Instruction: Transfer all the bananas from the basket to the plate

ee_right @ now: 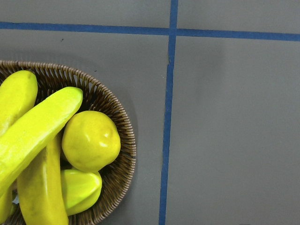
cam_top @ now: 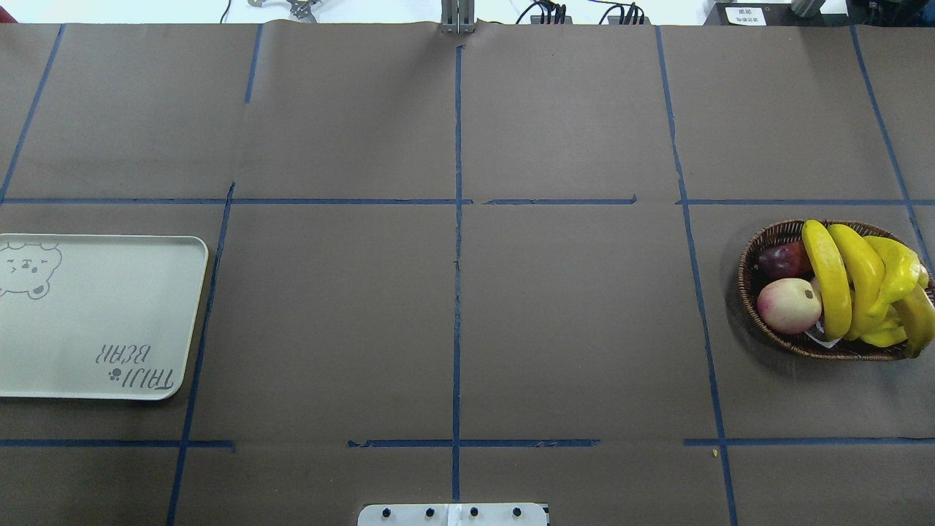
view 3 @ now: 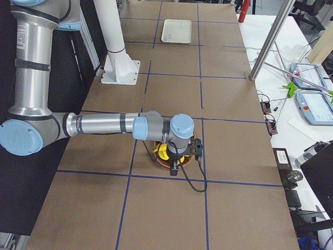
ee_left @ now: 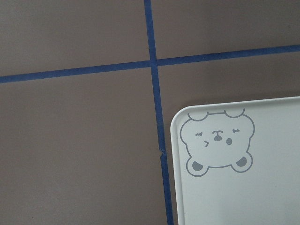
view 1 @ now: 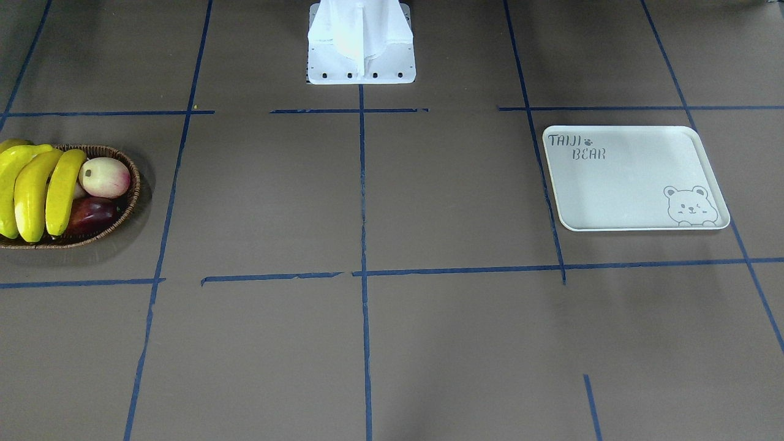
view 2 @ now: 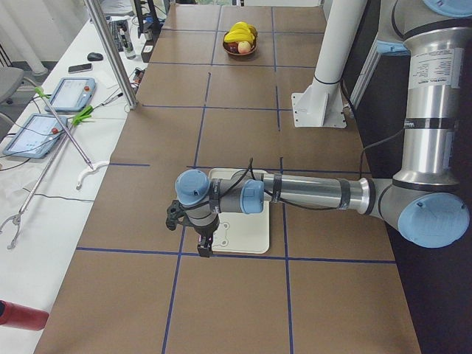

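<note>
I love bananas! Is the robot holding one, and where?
Cannot tell: left gripper and right gripper show only from afar. The bananas lie in the basket.

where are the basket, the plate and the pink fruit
basket (cam_top: 745,292), overhead view, woven rim on its left side
plate (cam_top: 102,314), overhead view, bare middle of its surface
pink fruit (cam_top: 789,305), overhead view, its centre

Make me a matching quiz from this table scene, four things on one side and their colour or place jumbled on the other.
Things:
1 bananas
2 plate
3 basket
4 pink-and-cream fruit

Descriptions:
A cream-white, printed with a bear
B dark brown woven wicker
C long and yellow, piled in the basket
D round, next to the dark red fruit

Pairs: 1-C, 2-A, 3-B, 4-D
</note>
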Available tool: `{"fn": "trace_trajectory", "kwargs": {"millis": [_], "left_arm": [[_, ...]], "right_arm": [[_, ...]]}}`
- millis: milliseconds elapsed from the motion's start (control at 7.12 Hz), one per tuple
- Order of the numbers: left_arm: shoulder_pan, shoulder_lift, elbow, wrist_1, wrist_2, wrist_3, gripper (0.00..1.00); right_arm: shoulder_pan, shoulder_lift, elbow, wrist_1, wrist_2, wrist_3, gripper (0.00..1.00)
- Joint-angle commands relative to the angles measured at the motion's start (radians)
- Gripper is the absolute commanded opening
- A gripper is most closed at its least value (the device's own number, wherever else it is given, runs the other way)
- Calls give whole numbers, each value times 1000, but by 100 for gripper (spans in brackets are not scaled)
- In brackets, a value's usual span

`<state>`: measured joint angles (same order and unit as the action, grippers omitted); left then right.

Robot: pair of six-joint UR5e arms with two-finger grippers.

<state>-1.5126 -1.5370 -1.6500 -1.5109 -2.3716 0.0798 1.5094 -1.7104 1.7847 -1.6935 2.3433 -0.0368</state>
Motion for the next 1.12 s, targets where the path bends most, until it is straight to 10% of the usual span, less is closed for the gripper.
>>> {"fn": "trace_trajectory", "kwargs": {"millis": [0, 421, 983], "left_arm": [[2, 14, 9, -3, 2, 3, 100], [3, 20, 4, -11, 0, 3, 100], [5, 20, 7, -11, 0, 3, 100]], "right_arm": [[-1, 0, 2, 0, 8, 2, 100], [-20, 14, 40, 0, 27, 90, 100], [-207, 0, 262, 106, -5, 779, 98]]}}
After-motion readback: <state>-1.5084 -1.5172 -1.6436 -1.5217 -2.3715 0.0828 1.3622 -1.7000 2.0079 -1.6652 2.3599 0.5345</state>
